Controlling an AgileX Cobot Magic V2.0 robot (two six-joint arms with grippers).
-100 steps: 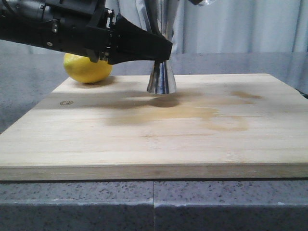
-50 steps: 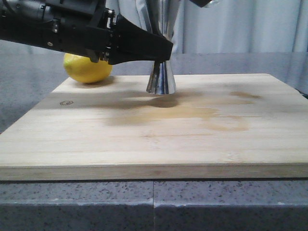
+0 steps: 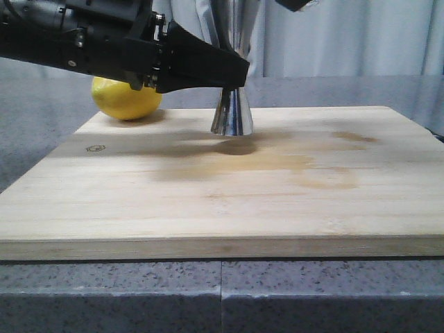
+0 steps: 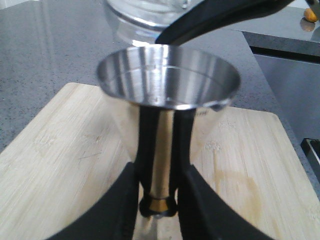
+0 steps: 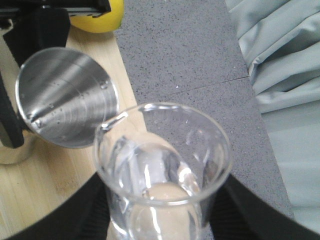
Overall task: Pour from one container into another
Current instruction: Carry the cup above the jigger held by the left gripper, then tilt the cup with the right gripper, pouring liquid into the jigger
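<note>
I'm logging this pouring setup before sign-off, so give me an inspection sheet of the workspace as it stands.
Surface: wooden cutting board on a grey speckled countertop, with darker stains on the board right of centre.
Job's things: steel jigger held upright just above the board; glass beaker held above, its pour lip over the jigger's rim.
Clutter: lemon at the board's far left corner.
Grippers: left gripper shut on the jigger's waist; right gripper shut on the beaker.
Cables: nothing seen.
Surroundings: pale curtain behind the counter.

Shiny steel jigger (image 4: 167,80), clear glass beaker (image 5: 162,170), matt wooden board (image 3: 222,187)
</note>
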